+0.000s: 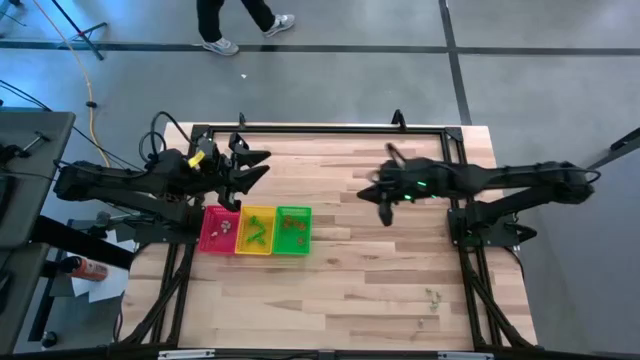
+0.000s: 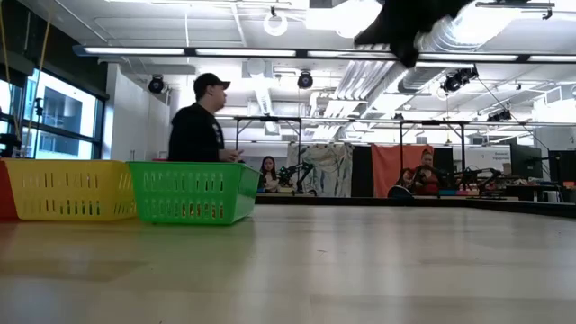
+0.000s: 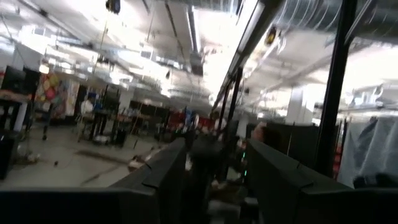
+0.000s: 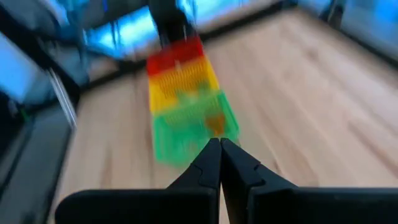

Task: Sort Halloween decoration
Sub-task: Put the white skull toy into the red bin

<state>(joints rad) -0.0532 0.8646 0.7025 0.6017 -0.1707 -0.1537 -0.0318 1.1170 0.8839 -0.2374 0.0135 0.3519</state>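
Three small trays stand side by side on the table's left half: red (image 1: 220, 230), yellow (image 1: 257, 230) and green (image 1: 293, 230). Tiny trinkets lie inside them. A few green trinkets (image 1: 432, 297) lie loose near the table's right near corner. My left gripper (image 1: 250, 165) hangs open above the table, just beyond the red tray's far side, and points right. My right gripper (image 1: 385, 205) is shut and raised over the table's middle, right of the green tray (image 4: 189, 121). In the low view it shows only at the top (image 2: 405, 27). My right gripper (image 4: 219, 144) is shut. A small orange smear (image 4: 216, 124) shows just past its fingertips. That is a trinket lying in the green tray behind.
Black frame rails run along the table's far edge (image 1: 330, 128) and both sides. Bare wood lies between the trays and the loose trinkets. A person (image 2: 200, 121) stands beyond the far edge, and others sit farther back in the room.
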